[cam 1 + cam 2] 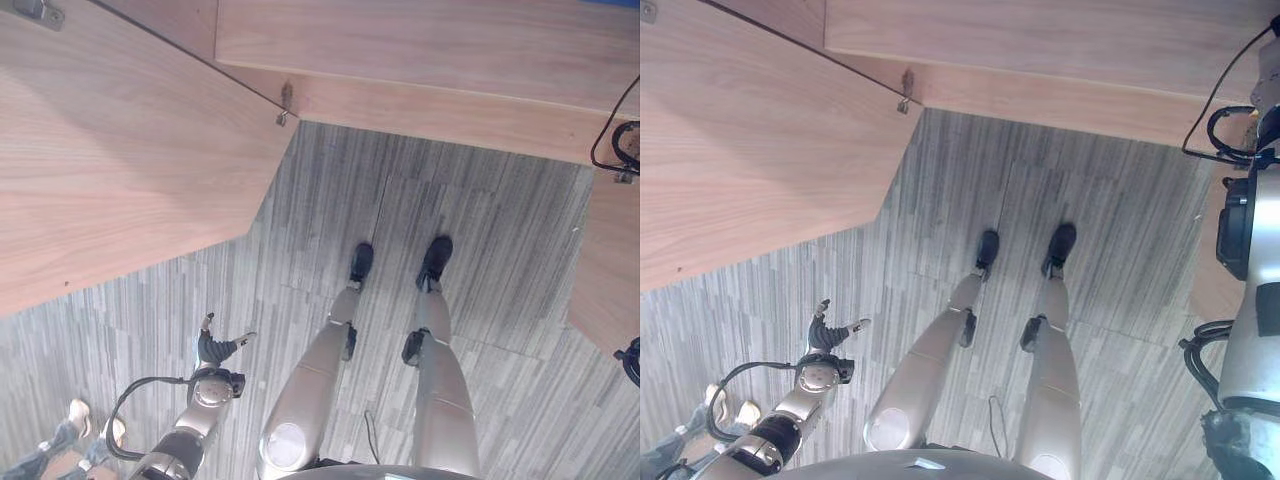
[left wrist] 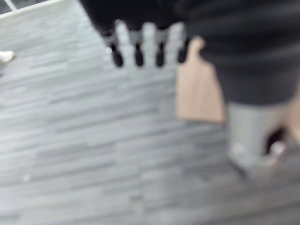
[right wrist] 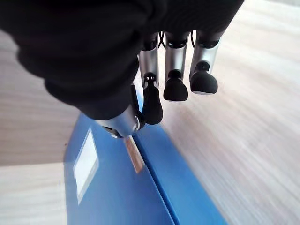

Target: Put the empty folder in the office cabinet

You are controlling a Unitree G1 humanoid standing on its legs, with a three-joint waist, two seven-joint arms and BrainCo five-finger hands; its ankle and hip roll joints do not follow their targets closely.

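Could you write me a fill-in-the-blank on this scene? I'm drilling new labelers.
1. The folder under the right robot hand is ___ in colour.
2. The folder's spine carries a ___ label.
3. The left robot hand hangs over the grey ___.
4. The cabinet panels are made of ___.

Missing words: blue; white; floor; wood

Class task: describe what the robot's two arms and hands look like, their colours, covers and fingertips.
The left hand has a dark ribbed cover on a silver-grey arm. The right hand shows silver fingers ending in rounded dark tips, under a dark ribbed cover.
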